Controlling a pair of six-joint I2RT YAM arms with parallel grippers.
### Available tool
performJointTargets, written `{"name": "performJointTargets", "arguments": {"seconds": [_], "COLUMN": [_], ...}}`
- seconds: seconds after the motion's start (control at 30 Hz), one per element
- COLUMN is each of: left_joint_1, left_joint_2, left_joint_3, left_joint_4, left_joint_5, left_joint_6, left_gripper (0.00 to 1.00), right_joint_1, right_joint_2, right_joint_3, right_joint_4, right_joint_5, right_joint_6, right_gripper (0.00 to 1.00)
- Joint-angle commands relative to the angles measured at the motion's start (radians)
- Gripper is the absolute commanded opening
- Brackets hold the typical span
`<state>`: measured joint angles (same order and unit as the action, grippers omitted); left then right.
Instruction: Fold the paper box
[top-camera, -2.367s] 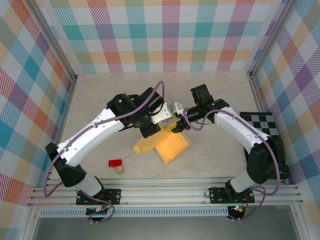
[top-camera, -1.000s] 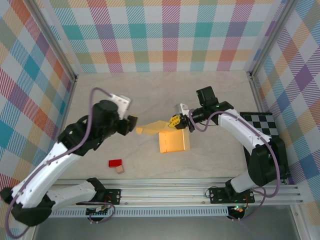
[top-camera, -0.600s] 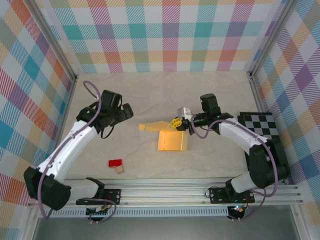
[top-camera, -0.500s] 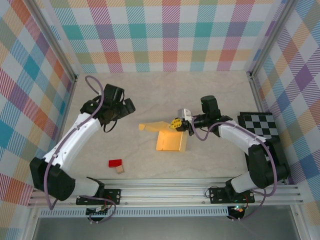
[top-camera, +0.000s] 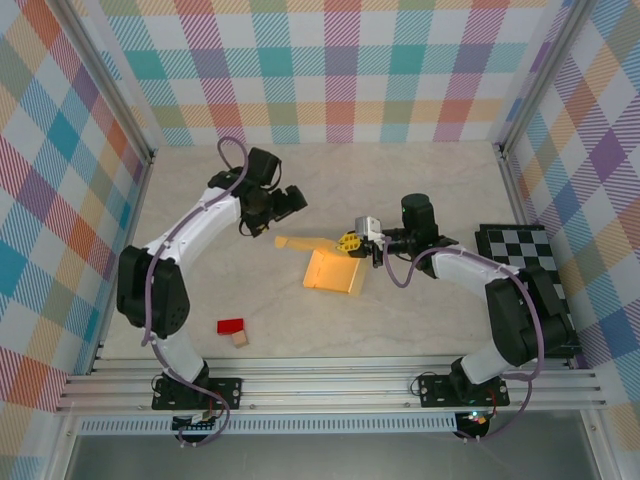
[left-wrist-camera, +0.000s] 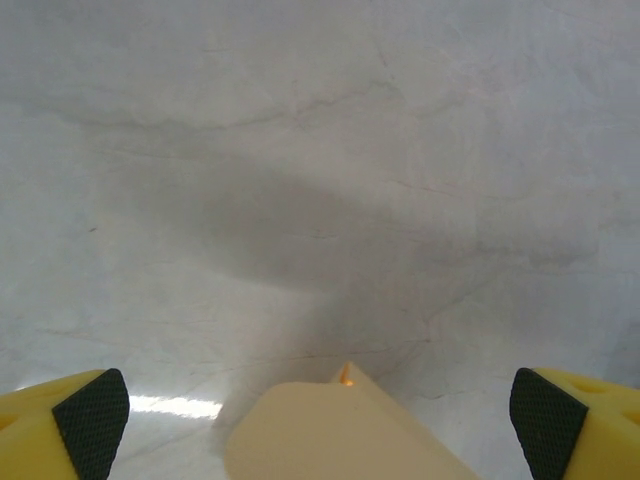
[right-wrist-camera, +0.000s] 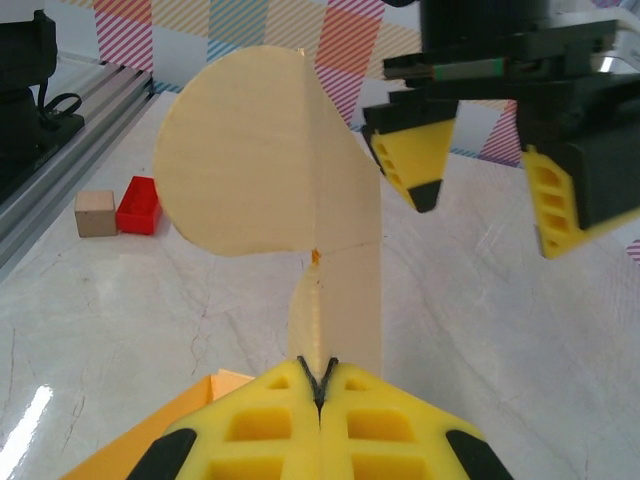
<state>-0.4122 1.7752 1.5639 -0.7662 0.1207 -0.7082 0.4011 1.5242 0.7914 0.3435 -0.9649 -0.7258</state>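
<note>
Clamps paper box (top-camera: 330, 272) flap in closed right gripper (top-camera: 352, 243), long axis pointing toward table (top-camera: 430, 185) left edge, near wide-open empty left gripper (top-camera: 283, 208).

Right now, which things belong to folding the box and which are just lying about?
Job: paper box; right gripper, shut on its flap; left gripper, open near the flap.
Lying about: small red block; tan wooden cube; checkerboard panel.

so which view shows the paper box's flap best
Right wrist: the paper box flap stands large and close, pinched at its base between the shut right fingers. Top external shows the paper box whole from above, its flap a thin pale strip. Left wrist catches the flap's pale tip at the bottom edge.
</note>
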Motion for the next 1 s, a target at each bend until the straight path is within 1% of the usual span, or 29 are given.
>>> {"name": "performJointTargets", "arguments": {"seconds": [0.0, 0.07, 0.13, 0.2, 0.3, 0.57, 0.67, 0.83, 0.97], "left_joint_1": [-0.008, -0.011, -0.031, -0.058, -0.077, -0.094, -0.098, -0.136, -0.152], "left_joint_2": [0.068, 0.100, 0.099, 0.092, 0.100, 0.157, 0.179, 0.184, 0.183], "left_joint_3": [0.105, 0.124, 0.104, 0.089, 0.069, 0.052, 0.063, 0.091, 0.102], "left_joint_4": [-0.029, -0.046, -0.039, -0.047, -0.057, -0.062, -0.062, -0.059, -0.073], "left_joint_5": [0.048, 0.114, 0.154, 0.150, 0.150, 0.109, 0.137, 0.196, 0.200], "left_joint_6": [0.105, 0.109, 0.079, 0.061, 0.036, 0.096, 0.091, 0.051, 0.039], "left_gripper": [0.99, 0.98, 0.98, 0.99, 0.99, 0.99, 0.99, 0.99, 0.99], "right_joint_1": [0.005, 0.005, 0.005, 0.006, 0.006, 0.005, 0.005, 0.005, 0.006], "right_joint_2": [0.010, 0.010, 0.012, 0.016, 0.020, 0.025, 0.027, 0.031, 0.037], "right_joint_3": [-0.001, 0.000, 0.002, 0.002, 0.004, 0.012, 0.012, 0.009, -0.003], "right_joint_4": [0.002, -0.018, -0.037, -0.043, -0.063, -0.125, -0.144, -0.157, -0.158], "right_joint_5": [-0.058, -0.055, -0.050, -0.044, -0.040, -0.034, -0.024, -0.004, 0.022], "right_joint_6": [-0.033, -0.049, -0.068, -0.077, -0.096, -0.141, -0.156, -0.174, -0.181], "right_gripper": [0.00, 0.00, 0.00, 0.00, 0.00, 0.00, 0.00, 0.00, 0.00]}}
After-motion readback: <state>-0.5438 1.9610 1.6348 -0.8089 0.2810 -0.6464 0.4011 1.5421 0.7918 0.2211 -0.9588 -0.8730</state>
